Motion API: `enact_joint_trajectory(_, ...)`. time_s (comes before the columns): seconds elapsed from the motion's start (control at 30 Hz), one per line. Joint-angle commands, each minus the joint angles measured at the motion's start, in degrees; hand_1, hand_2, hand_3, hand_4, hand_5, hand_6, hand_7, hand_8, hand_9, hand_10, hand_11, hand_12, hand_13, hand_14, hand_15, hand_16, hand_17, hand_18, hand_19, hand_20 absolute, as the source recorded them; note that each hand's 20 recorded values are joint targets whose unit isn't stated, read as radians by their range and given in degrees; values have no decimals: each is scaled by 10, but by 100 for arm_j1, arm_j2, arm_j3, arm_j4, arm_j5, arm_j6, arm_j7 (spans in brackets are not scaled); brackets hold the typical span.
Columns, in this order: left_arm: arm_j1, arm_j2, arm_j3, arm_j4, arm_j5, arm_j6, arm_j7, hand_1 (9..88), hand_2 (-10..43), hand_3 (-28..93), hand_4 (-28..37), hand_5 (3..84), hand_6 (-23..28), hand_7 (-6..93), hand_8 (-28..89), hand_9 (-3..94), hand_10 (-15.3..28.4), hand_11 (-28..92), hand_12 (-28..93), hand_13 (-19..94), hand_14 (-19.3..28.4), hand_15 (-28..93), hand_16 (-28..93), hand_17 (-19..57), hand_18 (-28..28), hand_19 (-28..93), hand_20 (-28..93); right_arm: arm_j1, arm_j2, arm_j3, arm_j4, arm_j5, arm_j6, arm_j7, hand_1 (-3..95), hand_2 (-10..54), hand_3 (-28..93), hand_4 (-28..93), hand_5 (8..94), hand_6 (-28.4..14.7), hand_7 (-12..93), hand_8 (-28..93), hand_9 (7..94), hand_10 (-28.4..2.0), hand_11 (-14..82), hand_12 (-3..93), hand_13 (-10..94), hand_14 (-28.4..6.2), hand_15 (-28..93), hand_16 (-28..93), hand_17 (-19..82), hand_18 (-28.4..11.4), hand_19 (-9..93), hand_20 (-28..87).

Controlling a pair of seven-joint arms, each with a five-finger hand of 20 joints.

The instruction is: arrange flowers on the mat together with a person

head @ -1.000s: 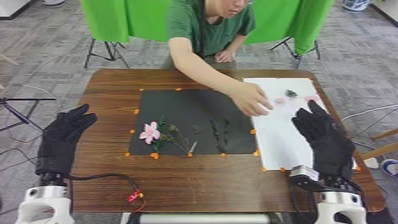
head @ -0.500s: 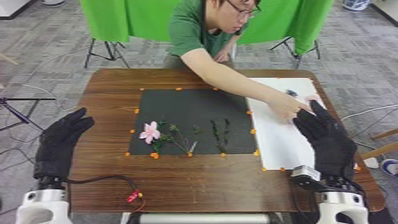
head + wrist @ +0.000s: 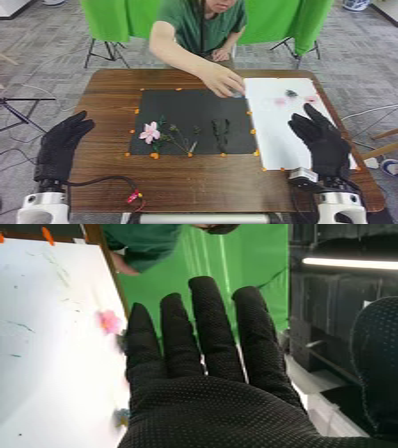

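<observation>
A: Hand poses?
B: Left hand (image 3: 60,147) is being held palm and fingers stretched forward, across the table's (image 3: 222,182) left edge. Fingers are being kept nearly straight, hand open, nothing being gripped.
A: Right?
B: Right hand (image 3: 322,150) is being held the same way, across the white sheet's (image 3: 280,137) right edge. In the wrist view, fingers are being shown straight and slightly spread, thumb (image 3: 378,364) well apart. Nothing being gripped.
A: Edges, room?
B: On the left, a strip of wood is being left between hand and black mat (image 3: 178,105). On the right, the mat is being bordered by the sheet; two pink blooms (image 3: 281,102) and a dark green one (image 3: 291,93) are being carried at its far end, one pink bloom just beside the fingertips.
A: Flowers on mat?
B: Pink flower (image 3: 150,132) is being displayed near left, green stems (image 3: 182,139) beside it, dark stems (image 3: 220,132) farther right. By the person's hand (image 3: 221,80), a small bluish thing (image 3: 237,94) is being held at the far right corner. Type can't be told.
</observation>
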Motion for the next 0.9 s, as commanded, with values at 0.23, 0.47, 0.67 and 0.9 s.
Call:
enact_joint_trajectory(0.23, -16, -7, 14, 76, -25, -121, 91, 221, 16, 644, -240, 474, 36, 142, -58, 471, 135, 197, 157, 356, 175, 111, 53, 35, 137, 80, 168, 21, -5, 40, 36, -147, -124, -43, 90, 27, 799, -173, 451, -23, 81, -80, 519, -158, 69, 116, 345, -131, 110, 106, 212, -133, 33, 277)
enact_joint_trajectory(0.47, -59, 1, 21, 84, -33, -177, 147, 218, 15, 647, -242, 473, 34, 142, -58, 469, 134, 197, 159, 355, 175, 113, 54, 35, 136, 76, 169, 25, -3, 65, 43, -138, -158, -51, 91, 31, 796, -172, 469, -21, 87, -82, 544, -158, 69, 121, 366, -135, 119, 105, 219, -134, 35, 284)
enact_joint_trajectory(0.67, -48, -18, 10, 61, -37, -159, 227, 215, 14, 650, -242, 472, 34, 141, -58, 470, 134, 197, 159, 354, 177, 115, 56, 34, 136, 75, 170, 51, 7, 55, 58, -138, -172, -59, 88, 33, 796, -170, 477, -22, 89, -83, 553, -159, 71, 123, 378, -135, 124, 105, 224, -134, 36, 288)
enact_joint_trajectory(0.9, -68, -27, 46, 75, -16, -171, 245, 215, 13, 651, -241, 473, 34, 140, -58, 470, 135, 197, 160, 353, 176, 116, 57, 33, 137, 75, 170, 63, 30, 86, 54, -131, -132, -94, 88, 34, 796, -170, 485, -22, 91, -83, 560, -159, 72, 125, 390, -134, 129, 105, 228, -133, 37, 292)
